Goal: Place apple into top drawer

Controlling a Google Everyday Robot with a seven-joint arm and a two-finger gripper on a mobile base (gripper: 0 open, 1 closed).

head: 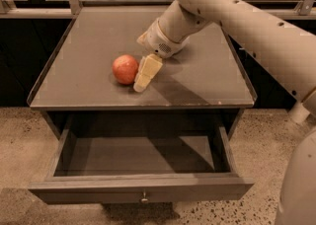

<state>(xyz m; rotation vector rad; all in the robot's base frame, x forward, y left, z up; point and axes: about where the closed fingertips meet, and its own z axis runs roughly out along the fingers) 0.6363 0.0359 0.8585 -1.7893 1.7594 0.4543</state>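
The red-orange apple (125,68) rests on the grey tabletop (89,46), left of centre near the front. My gripper (143,66) reaches down from the upper right on the beige arm (237,17). It is open, and its near finger (144,73) hovers a little above the tabletop just right of the apple, touching it or nearly so. The apple is not held. The top drawer (140,189) is pulled out wide below the tabletop, its inside bare, with a small metal knob (144,199) on the front panel.
A raised rail (74,2) runs along the back of the tabletop. The speckled floor (19,135) lies on both sides of the drawer. The robot's own body (301,179) fills the right edge.
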